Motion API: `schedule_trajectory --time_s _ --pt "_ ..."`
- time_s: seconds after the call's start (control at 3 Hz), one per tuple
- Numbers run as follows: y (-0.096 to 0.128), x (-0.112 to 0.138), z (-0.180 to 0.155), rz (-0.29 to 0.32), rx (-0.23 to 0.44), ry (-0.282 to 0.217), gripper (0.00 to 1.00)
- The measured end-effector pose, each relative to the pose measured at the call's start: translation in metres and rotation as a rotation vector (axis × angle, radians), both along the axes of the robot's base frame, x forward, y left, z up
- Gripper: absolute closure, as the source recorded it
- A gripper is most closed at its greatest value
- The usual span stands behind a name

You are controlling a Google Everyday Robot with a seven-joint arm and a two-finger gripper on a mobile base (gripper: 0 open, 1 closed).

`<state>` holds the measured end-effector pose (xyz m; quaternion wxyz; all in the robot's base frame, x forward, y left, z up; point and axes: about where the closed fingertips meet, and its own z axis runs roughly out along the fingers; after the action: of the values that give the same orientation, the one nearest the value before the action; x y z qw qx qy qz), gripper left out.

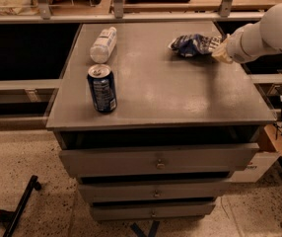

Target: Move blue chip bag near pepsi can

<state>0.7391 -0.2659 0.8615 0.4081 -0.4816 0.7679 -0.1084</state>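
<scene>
The blue chip bag (193,44), crumpled dark blue foil with white lettering, lies on the far right part of the grey cabinet top (180,93). The pepsi can (102,88) stands upright near the front left corner, well apart from the bag. My gripper (219,47) comes in from the right on a white arm and sits at the bag's right end, touching it.
A clear plastic bottle with a white label (103,44) lies on its side at the far left, behind the can. Below the top are several drawers (158,159). A shelf rail (131,17) runs behind. A black stand leg (20,205) lies on the floor at left.
</scene>
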Motion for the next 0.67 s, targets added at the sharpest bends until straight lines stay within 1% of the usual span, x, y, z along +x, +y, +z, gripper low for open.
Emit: schedule_trajectory --time_s 0.33,0.67 --pt "0.01 -0.004 0.008 0.032 0.012 0.002 1.0" --pt "0.026 -0.021 0.014 0.093 0.029 0.025 1.0"
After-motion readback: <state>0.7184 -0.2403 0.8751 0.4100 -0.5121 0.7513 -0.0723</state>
